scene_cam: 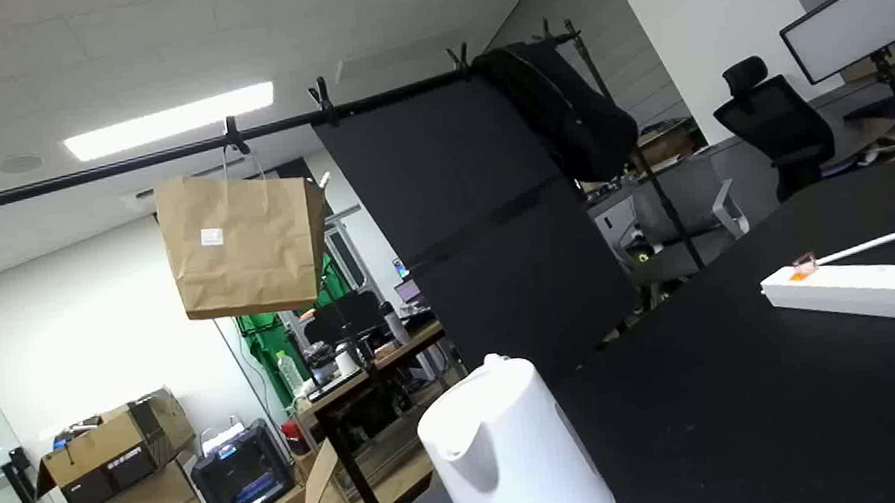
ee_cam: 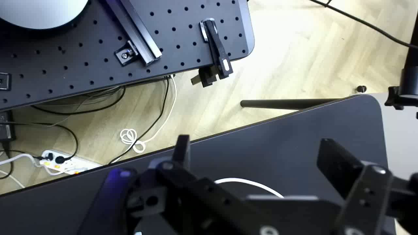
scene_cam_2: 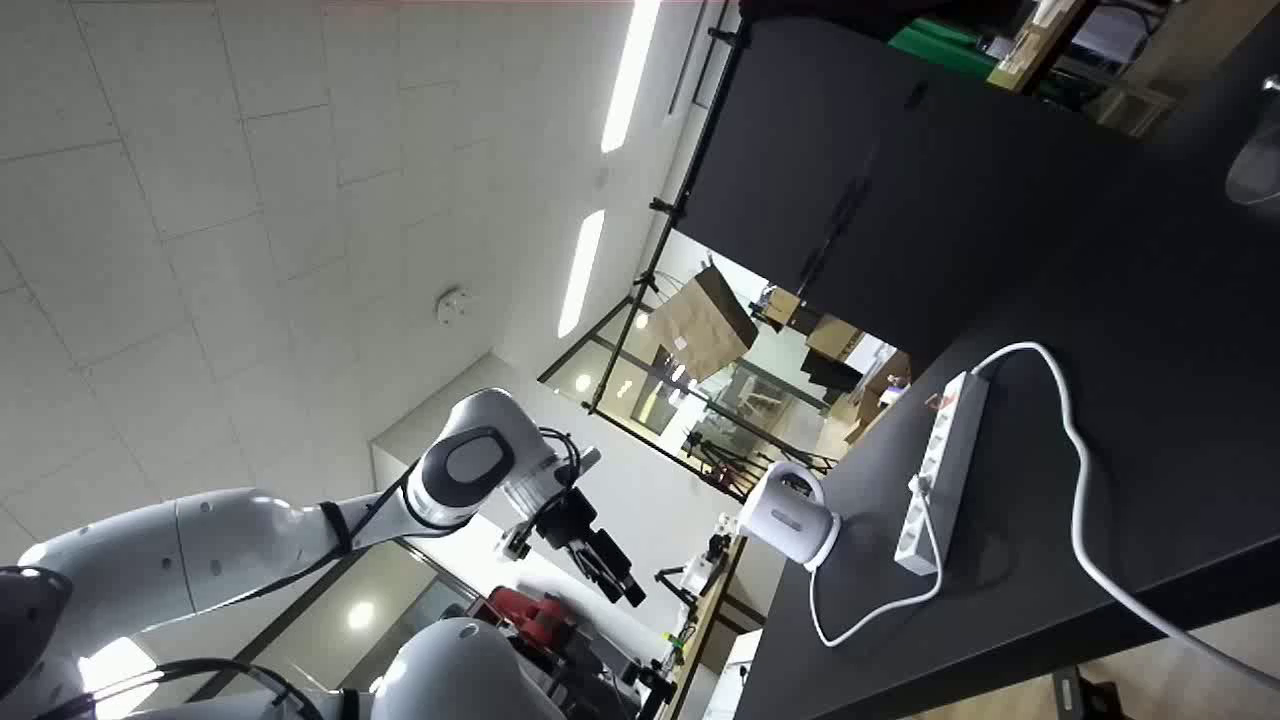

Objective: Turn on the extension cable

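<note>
Your gripper [ee_cam: 256, 156] gapes wide, holding nothing. In an exterior view, the white kettle [scene_cam_2: 790, 515] stands at its half past two, between it and the extension cable [scene_cam_2: 958, 440]; the kettle's cord [scene_cam_2: 830, 644] plugs in there. From the extension cable, black tabletop [scene_cam_2: 1170, 400] spreads at three o'clock, with its edge [scene_cam_2: 1045, 645] at five.
</note>
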`<state>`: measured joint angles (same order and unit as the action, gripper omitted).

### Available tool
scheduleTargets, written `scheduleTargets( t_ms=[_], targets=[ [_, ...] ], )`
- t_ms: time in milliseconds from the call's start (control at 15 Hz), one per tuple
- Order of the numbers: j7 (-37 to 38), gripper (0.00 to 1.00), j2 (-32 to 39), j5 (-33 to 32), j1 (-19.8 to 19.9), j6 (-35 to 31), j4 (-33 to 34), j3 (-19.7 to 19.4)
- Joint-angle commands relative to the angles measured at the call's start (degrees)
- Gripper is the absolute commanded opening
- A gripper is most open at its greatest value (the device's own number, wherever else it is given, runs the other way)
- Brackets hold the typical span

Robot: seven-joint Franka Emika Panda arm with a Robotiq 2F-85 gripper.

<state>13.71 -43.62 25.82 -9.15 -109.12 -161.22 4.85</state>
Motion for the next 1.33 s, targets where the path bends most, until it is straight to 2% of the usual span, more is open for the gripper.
scheduleTargets(
  t_ms=[0, 533, 800, 933, 1267],
  targets=[
    [-0.48, 1.0, 0.0, 0.49, 0.95, 0.39, 0.12, 0.83],
    [-0.48, 1.0, 0.15, 0.49, 0.95, 0.39, 0.12, 0.83],
    [-1.0, 1.0, 6.83, -9.96, 6.69, -2.83, 3.39, 1.58],
    [-1.08, 1.0, 11.07, -16.81, 10.04, -6.53, 5.38, 1.53],
    [4.49, 1.0, 21.93, -30.01, 18.05, -23.31, 12.0, 0.94]
  ],
)
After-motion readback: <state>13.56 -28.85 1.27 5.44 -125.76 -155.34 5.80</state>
